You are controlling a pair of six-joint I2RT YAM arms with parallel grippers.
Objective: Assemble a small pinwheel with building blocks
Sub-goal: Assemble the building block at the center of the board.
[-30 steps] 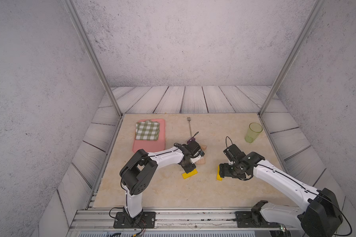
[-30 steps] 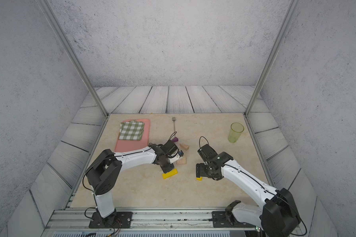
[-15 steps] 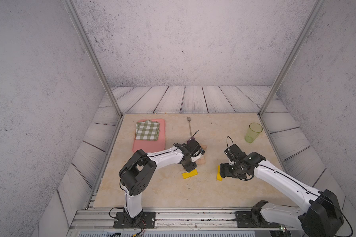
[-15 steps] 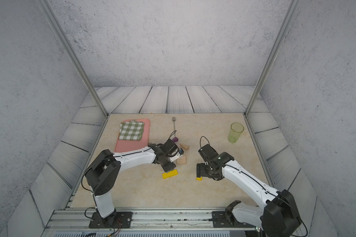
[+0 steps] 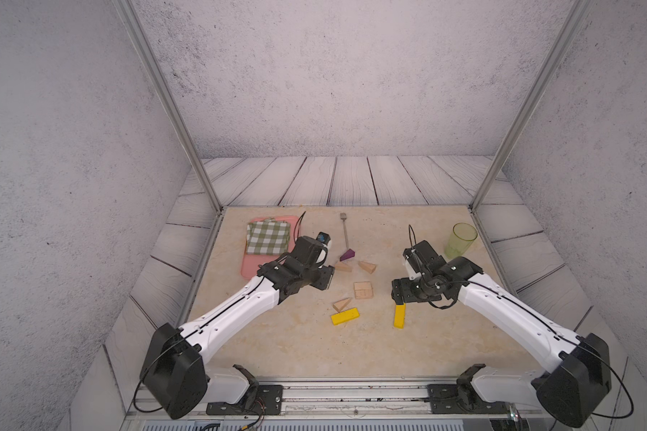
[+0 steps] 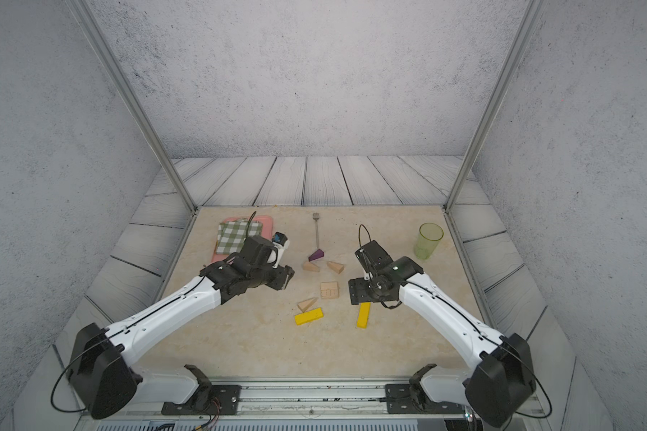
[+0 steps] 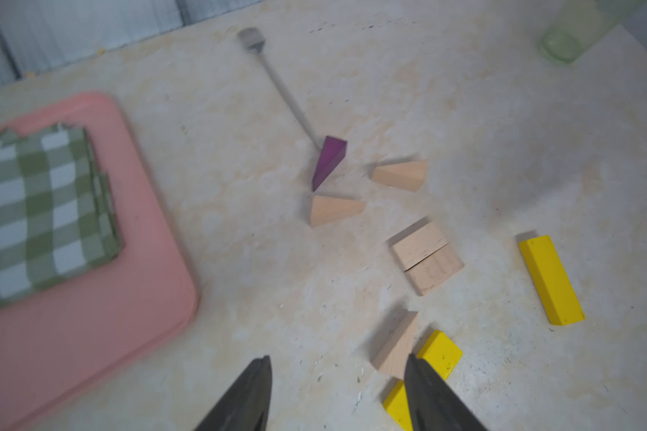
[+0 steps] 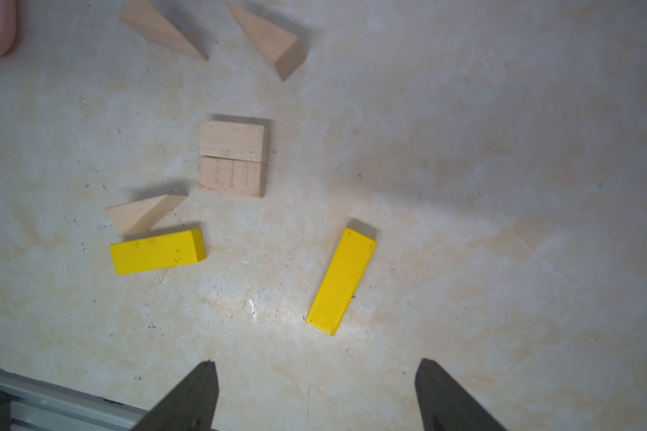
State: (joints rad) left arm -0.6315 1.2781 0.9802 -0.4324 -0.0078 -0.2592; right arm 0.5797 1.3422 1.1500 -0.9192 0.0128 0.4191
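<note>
Building blocks lie loose and flat; pinwheel unbuilt. Ref.: 2 pale-wood rectangles, touching as 1 square. Robot-side left of it, wood wedge sits just beside yellow bar. 2nd yellow bar lies apart, right of it. Beyond it: 2 further wood wedges, purple wedge. L gripper, 1 s ago close by the square w/ jaws nearly closed, now drawn off to its left, jaws approx. half apart, empty. R gripper unchanged: wide, empty, right of the square.
</note>
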